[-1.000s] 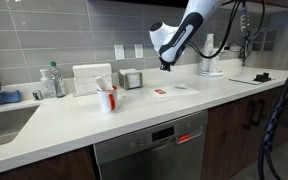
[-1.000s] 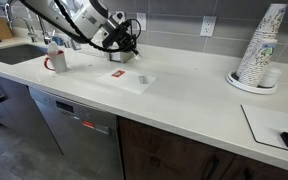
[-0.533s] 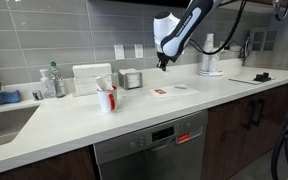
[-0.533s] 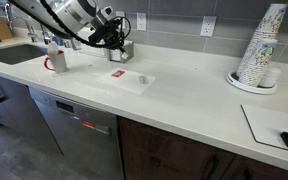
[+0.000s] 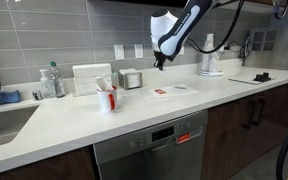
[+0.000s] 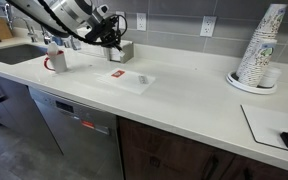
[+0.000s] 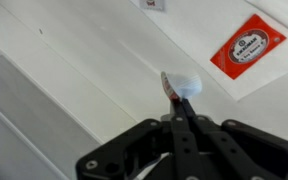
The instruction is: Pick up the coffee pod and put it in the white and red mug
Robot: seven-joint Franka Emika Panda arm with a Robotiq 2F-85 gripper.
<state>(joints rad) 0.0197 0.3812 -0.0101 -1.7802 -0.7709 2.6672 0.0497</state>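
My gripper (image 7: 181,98) is shut on the coffee pod (image 7: 184,84), a small white pod with a red edge pinched at the fingertips. In both exterior views the gripper (image 5: 161,63) (image 6: 112,41) hangs well above the white counter, over its back part. The white and red mug (image 5: 107,99) (image 6: 56,60) stands upright on the counter, off to the sink side of the gripper and apart from it. The pod is too small to make out in the exterior views.
A red packet (image 7: 249,47) (image 6: 117,73) and a small pale item (image 6: 140,80) lie on a white sheet. A metal canister (image 5: 132,79) stands by the wall. Bottles (image 5: 52,80) and a sink (image 5: 4,125) are past the mug. Stacked paper cups (image 6: 259,50) stand far off.
The gripper has risen a little and shifted toward the wall and the mug side, still shut on the pod. Nothing on the counter has moved.
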